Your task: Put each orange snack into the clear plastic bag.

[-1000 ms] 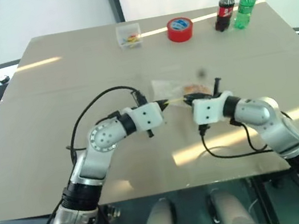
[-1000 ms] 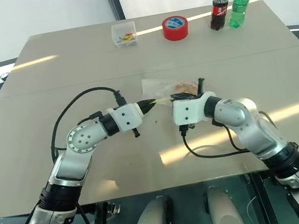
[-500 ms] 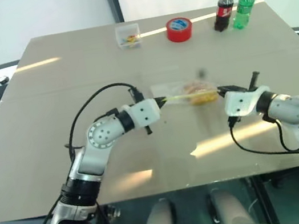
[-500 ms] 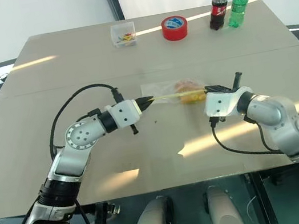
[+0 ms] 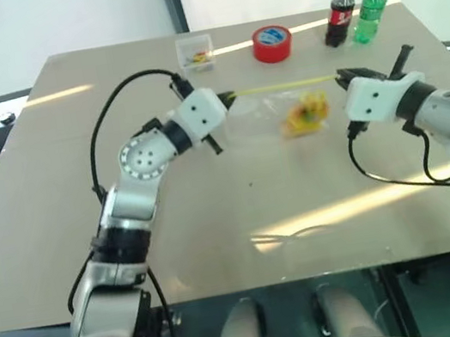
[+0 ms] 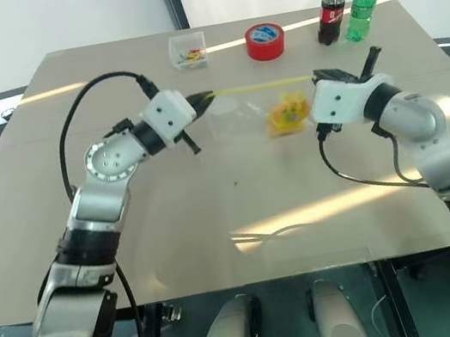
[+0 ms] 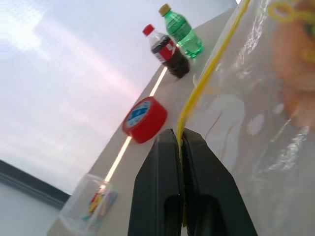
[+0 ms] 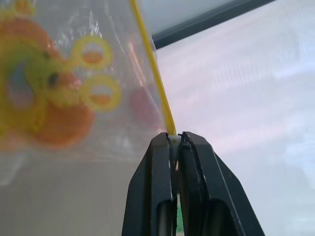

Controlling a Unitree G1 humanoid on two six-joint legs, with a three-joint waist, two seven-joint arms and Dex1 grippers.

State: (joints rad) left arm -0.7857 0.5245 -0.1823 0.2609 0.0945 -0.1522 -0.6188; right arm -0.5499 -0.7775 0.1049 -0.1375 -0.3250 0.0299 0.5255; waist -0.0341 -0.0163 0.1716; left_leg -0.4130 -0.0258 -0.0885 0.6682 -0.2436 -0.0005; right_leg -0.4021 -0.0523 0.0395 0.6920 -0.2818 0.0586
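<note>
The clear plastic bag (image 5: 263, 114) hangs above the table, stretched between my two grippers by its yellow strip (image 5: 284, 85). My left gripper (image 5: 228, 96) is shut on the strip's left end, and the left wrist view shows the strip pinched at the left gripper (image 7: 179, 135). My right gripper (image 5: 339, 73) is shut on the right end, as the right wrist view shows at the right gripper (image 8: 174, 139). The orange snacks (image 5: 303, 114) lie together inside the bag, low on its right side. In the right wrist view the snacks (image 8: 49, 108) show through the film.
Along the far edge of the table (image 5: 217, 222) stand a small clear box (image 5: 194, 53), a red tape roll (image 5: 272, 42), a cola bottle (image 5: 338, 12) and a green bottle (image 5: 371, 8).
Both grippers rose and moved apart, away from me. The bag left the tabletop and now hangs taut between them, with the snacks slid down inside it.
</note>
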